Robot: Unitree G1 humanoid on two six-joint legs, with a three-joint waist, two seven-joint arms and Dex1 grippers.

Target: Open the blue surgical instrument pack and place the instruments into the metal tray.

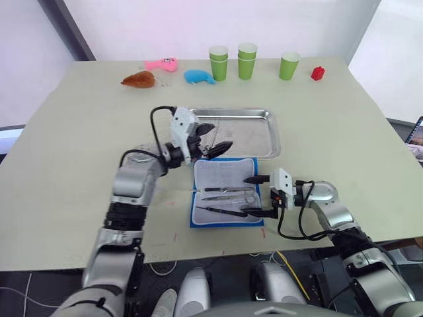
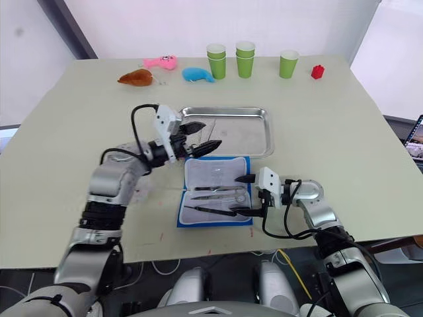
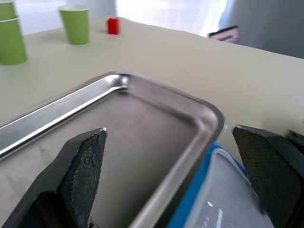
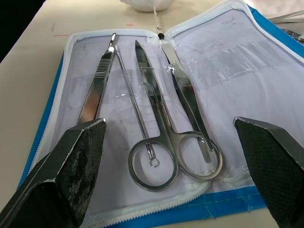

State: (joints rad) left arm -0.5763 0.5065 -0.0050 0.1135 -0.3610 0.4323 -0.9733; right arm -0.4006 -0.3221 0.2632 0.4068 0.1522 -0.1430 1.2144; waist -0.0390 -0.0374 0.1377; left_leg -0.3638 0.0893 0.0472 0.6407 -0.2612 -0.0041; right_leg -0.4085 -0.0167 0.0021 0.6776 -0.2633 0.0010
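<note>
The blue surgical instrument pack (image 1: 225, 193) lies unzipped and spread flat in the lower middle of the left eye view, its whitish lining up, and its far edge just beside the near rim of the metal tray (image 1: 268, 119), which sits above it at the centre of the table (image 1: 344, 139). The instruments (image 4: 156, 114) are in the nearer half of the pack: a flat-handled tool (image 4: 97, 80) along one side, a thin probe (image 4: 133, 102) next to it, then ring-handled scissors (image 4: 161, 142) with their loops toward the right gripper, and tweezers (image 4: 187, 102) beside those. The right gripper (image 1: 256, 196) hovers at the pack's right edge, just right of centre in the frame, its two black fingers spread wide apart with nothing between them, one near the far half and one low by the near corner. The left gripper (image 1: 215, 140) hangs over the near left part of the tray, above the pack's far edge, fingers likewise parted and empty. Along the top of the frame stand green paper cups (image 1: 246, 61), a small red block (image 1: 318, 73) at upper right, and three soft toys, brown (image 1: 139, 80), pink (image 1: 162, 64) and blue (image 1: 198, 76).
</note>
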